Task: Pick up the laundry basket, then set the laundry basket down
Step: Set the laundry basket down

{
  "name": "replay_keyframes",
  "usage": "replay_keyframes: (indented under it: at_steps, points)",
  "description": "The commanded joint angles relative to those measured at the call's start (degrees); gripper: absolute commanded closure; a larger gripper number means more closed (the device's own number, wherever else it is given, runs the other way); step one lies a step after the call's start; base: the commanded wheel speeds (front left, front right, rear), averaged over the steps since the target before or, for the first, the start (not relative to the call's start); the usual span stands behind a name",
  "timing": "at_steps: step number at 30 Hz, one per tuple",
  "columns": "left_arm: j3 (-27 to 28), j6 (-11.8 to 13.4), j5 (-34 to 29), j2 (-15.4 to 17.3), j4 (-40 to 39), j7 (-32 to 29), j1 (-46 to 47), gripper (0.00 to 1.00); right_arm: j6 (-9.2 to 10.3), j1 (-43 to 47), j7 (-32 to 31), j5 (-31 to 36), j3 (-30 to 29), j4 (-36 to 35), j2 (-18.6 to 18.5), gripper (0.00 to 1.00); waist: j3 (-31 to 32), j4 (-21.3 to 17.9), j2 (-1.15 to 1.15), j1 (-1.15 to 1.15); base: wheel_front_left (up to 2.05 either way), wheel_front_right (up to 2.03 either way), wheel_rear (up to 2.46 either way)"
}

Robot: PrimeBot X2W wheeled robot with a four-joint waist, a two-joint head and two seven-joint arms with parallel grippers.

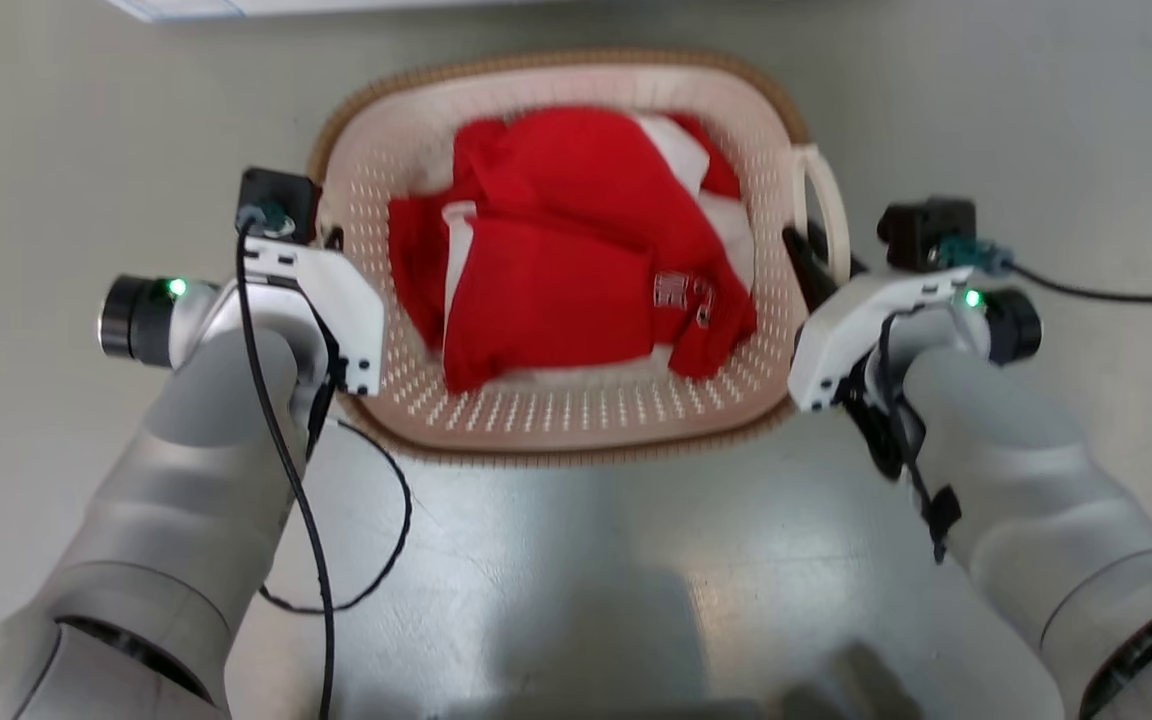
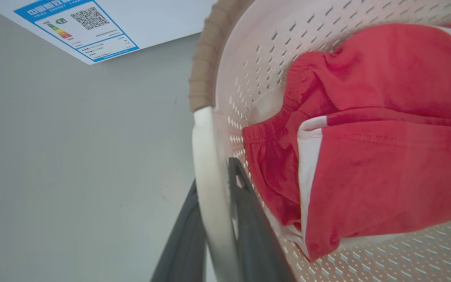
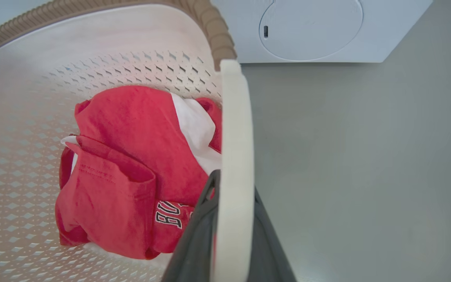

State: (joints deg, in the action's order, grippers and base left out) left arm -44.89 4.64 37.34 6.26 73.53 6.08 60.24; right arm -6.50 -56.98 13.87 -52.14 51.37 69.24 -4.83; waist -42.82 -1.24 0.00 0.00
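Against the grey floor (image 1: 86,120), left claw (image 2: 214,176) and right claw (image 3: 234,184) pinch the white loop handles (image 1: 829,205) of the cream perforated plastic laundry basket (image 1: 576,412), probably light, stiff and best held there.

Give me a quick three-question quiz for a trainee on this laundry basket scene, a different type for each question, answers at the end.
1. True or false: the laundry basket is empty.
2. Multiple choice: the left gripper has a finger on each side of which part of the basket? A) its brown rim B) a white loop handle C) its base
3. Short answer: in the right wrist view, which white appliance stands beyond the basket?

Key
1. False: red clothing lies inside it.
2. B
3. The washing machine.
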Motion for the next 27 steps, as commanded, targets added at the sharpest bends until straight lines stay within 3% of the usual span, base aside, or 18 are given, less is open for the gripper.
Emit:
replay_keyframes:
  at_steps: [1,15,27]
  points:
    - [0.64,1.44,-1.00,2.06,-0.86,2.03,2.20,1.00,-0.99,-0.19,1.10,2.51,-0.90,-2.74,1.45,1.00,-3.34,-0.24,0.00,0.00,0.00,0.00,0.00]
    - [-0.04,3.34,-1.62,2.06,-0.66,4.88,6.72,1.00,-0.99,2.20,1.12,13.81,-13.27,-8.57,-0.28,1.00,-9.32,0.97,0.00,0.00,0.00,0.00,0.00]
    - [-0.83,3.69,-1.57,3.12,-0.21,3.69,7.95,1.00,-0.99,4.30,1.12,17.68,-18.14,-9.02,1.19,1.00,-10.81,0.49,0.00,0.00,0.00,0.00,0.00]
